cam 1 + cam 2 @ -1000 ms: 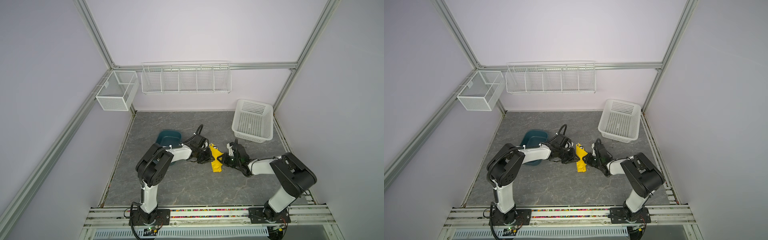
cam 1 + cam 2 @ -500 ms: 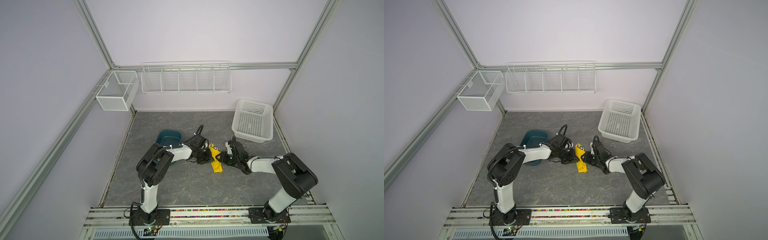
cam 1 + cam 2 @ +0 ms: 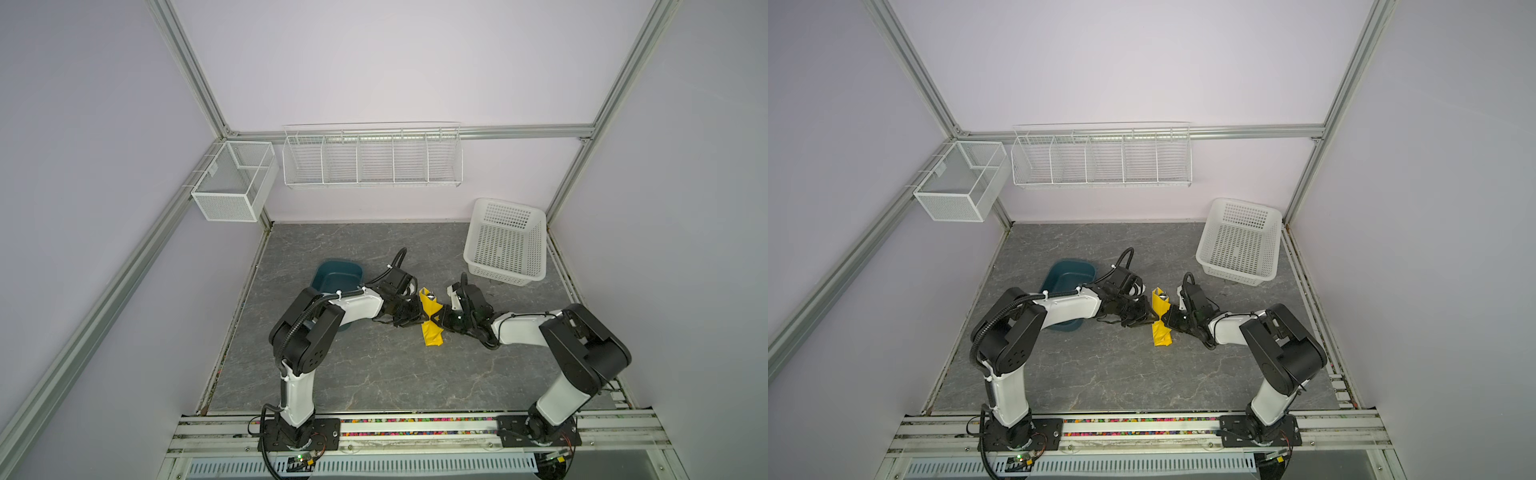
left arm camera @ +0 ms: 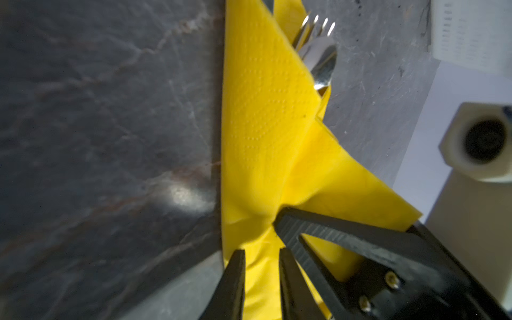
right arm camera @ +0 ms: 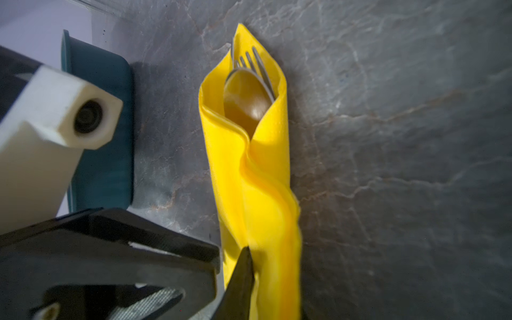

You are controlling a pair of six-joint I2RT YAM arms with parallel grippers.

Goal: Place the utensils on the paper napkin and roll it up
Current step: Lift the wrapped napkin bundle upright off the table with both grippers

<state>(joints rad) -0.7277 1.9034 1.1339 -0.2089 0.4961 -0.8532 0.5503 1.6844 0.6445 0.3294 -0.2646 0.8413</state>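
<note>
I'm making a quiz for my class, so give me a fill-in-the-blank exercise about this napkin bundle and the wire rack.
The paper napkin wrapped round the utensils is ____.
Beside the fork, a ____ bowl shows at its open end.
The long wire rack has ____ compartments.
Missing words: yellow; spoon; five.

in both top views the left arm lies low, forearm pointing to 3 o'clock; the right arm mirrors it toward 9 o'clock. left gripper and right gripper meet tip to tip. the right jaws pinch the paper napkin; the left fingers stand narrowly apart astride it, grip unclear.
</note>
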